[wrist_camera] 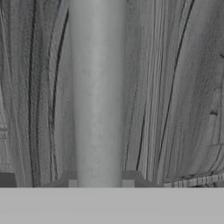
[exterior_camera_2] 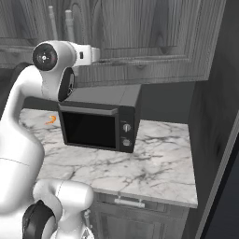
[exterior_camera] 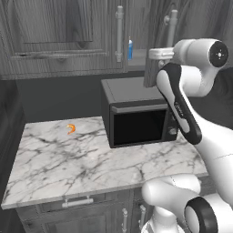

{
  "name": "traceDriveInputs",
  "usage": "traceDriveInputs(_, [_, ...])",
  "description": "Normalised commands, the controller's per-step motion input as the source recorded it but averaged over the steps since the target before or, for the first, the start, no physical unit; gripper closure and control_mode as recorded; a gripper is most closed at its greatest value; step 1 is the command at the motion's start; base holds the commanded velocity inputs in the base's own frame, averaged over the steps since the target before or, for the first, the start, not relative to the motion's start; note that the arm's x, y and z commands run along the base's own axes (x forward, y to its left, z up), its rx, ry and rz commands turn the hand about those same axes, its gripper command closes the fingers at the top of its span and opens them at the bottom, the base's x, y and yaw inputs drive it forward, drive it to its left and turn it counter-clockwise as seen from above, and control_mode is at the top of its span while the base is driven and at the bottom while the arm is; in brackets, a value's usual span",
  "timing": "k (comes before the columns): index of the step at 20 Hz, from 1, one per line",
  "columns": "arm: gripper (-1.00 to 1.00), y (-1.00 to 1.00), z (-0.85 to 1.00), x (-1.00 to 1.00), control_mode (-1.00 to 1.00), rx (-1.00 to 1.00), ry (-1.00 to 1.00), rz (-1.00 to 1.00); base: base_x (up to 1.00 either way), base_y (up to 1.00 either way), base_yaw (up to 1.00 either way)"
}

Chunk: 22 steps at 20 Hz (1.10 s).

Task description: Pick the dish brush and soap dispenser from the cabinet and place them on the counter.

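The light is soft and even, with no single lamp to pick out. The counter [exterior_camera: 68,159] is the brightest thing here, its white marble clean and free of glare. Under the cabinet [exterior_camera: 54,36] the back wall sinks into deep shadow, and the far right side of the room goes nearly black. The microwave [exterior_camera: 136,113] door is a flat dark patch with no reflection. Shadows on the marble are faint. Up close, the silver handle [wrist_camera: 97,92] looks smeared and soft, the wood grain around it blurred into streaks. Edges elsewhere look slightly jagged, and straight lines stay straight.
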Motion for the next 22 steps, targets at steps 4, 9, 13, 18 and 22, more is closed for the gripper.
traceDriveInputs(4, [1.0,-0.38,0.0,-0.44,-1.0,0.02,0.0,0.0,0.0,0.0,0.0])
traceDriveInputs(9, [1.0,-0.44,0.0,-0.46,-1.0,0.02,0.0,0.0,0.0,0.0,0.0])
traceDriveInputs(13, [1.0,-0.46,0.0,-0.43,-1.0,0.0,0.0,0.0,0.0,0.0,0.0])
traceDriveInputs(18, [1.0,-0.45,0.0,-0.39,-1.0,0.0,0.0,0.0,0.0,0.0,0.0])
traceDriveInputs(22, [1.0,-0.45,0.0,-0.38,-1.0,0.0,0.0,0.0,0.0,0.0,0.0])
